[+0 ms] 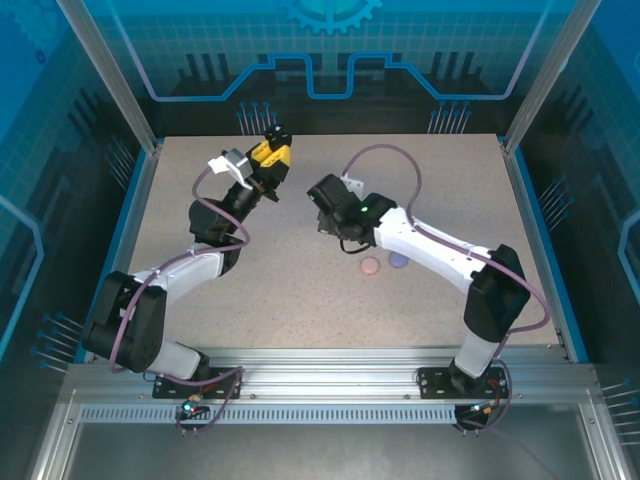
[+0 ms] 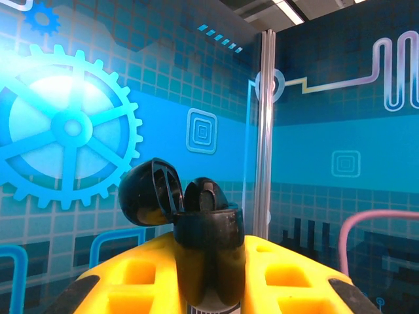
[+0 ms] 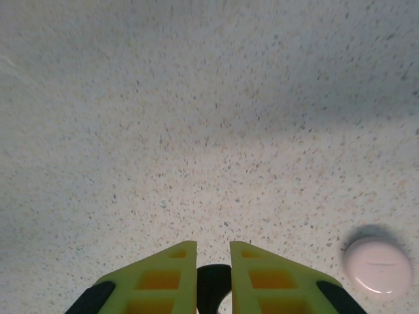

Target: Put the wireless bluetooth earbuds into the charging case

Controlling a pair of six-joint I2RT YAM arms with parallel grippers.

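The black case [image 2: 208, 258] is held up in the air over the far left of the table [image 1: 300, 300], clamped between the left gripper's [image 1: 270, 152] yellow fingers [image 2: 124, 278]. It is glossy and round-bodied, with its lid [image 2: 150, 191] swung open to one side. One black bud [image 2: 204, 195] sits upright in it, its rounded head above the rim. The right gripper [image 3: 213, 252] points down near the table's middle, its fingers drawn narrow on a small dark bud [image 3: 213, 288] that is mostly hidden between them. Just beside that arm lie a closed pink case [image 3: 378, 267] and a lilac case [image 1: 399, 259], side by side. The table is pale, finely speckled and edged in blue. Blue panels surround it, printed with a large gear [image 2: 65, 127] and circuit lines, and are held by aluminium posts [image 2: 264, 131].
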